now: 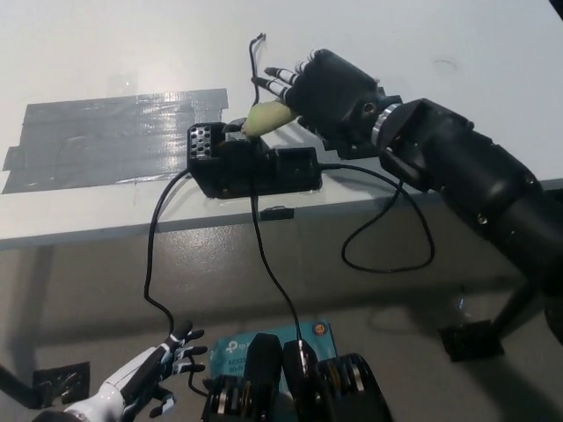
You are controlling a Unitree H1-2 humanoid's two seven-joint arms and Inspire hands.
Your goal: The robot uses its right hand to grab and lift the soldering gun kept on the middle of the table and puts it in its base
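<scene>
the black right hand (330,92) was seen over the table (369,35) near its front edge, fingers loosened and partly spread, their tips reaching past the butt of the soldering gun (264,117). whether the palm was touching the pale yellow handle could not be told, as the hand covered that end; no firm grasp was shown. the soldering gun was found lying tilted, its tip end sunk into the holder of the black base (251,167), which sat at the table's front edge, just beside a patch of grey tape (97,136) spread toward the left edge. a thin dark wire (252,66) was seen curling up from behind the gun toward the table's far side, and black cables (387,237) were hung from the base over the front edge.

the step in hand was judged to be the release, with the gun apparently seated in its base. the next move was judged to call for a clean withdrawal of the hand, up and away toward the right, without the handle or the wire being snagged.

the white left hand (145,378) was rested low, below the table's front edge, fingers spread and empty.
</scene>
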